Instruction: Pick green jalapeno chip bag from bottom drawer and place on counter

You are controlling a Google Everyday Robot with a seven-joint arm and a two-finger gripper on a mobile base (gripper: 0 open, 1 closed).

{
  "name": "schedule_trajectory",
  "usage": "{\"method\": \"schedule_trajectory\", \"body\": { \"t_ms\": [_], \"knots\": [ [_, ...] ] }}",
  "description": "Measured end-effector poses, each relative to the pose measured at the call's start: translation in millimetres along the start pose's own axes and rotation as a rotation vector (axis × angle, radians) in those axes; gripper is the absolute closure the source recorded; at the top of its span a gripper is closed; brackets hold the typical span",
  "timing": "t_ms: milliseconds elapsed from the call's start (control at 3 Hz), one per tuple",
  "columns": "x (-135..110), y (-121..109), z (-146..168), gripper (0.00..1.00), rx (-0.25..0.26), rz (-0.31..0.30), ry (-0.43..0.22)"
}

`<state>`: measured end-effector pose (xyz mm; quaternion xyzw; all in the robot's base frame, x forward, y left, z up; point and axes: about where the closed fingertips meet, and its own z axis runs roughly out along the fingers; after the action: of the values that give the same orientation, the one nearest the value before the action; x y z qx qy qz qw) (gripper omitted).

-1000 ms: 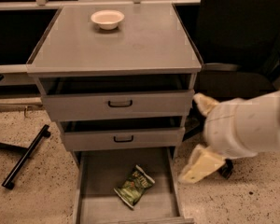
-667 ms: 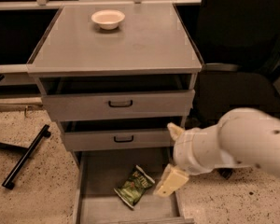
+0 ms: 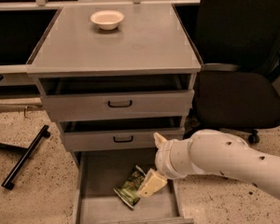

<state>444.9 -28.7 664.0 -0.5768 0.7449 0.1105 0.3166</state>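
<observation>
The green jalapeno chip bag (image 3: 129, 188) lies flat on the grey floor of the pulled-out bottom drawer (image 3: 97, 178), right of its middle. My gripper (image 3: 149, 165) reaches in from the right on a white arm and hangs over the drawer's right side. It is open. Its lower cream finger (image 3: 150, 185) is at the bag's right edge, and its upper finger points up by the middle drawer's front. Whether the lower finger touches the bag I cannot tell. The counter (image 3: 130, 45) is the cabinet's flat grey top.
A cream round bowl (image 3: 107, 19) stands at the back of the counter. The two upper drawers (image 3: 119, 104) are slightly ajar. A black office chair (image 3: 238, 97) stands right of the cabinet. A black bar (image 3: 25, 155) lies on the speckled floor at left.
My arm has moved left and down from beside the cabinet to over the bottom drawer, and the gripper now sits next to the bag. The bag has not moved.
</observation>
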Motion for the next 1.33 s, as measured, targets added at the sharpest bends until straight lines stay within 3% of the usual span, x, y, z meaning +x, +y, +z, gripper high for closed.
{"method": "schedule_trajectory", "body": {
  "t_ms": [667, 1000, 1333],
  "knots": [
    [1.6, -2.0, 9.1, 0.0, -0.001, -0.004, -0.014],
    [0.5, -37.5, 46.7, 0.0, 0.024, -0.04, -0.068],
    [43.4, -55.7, 127.8, 0.0, 0.022, -0.013, -0.053]
  ]
}}
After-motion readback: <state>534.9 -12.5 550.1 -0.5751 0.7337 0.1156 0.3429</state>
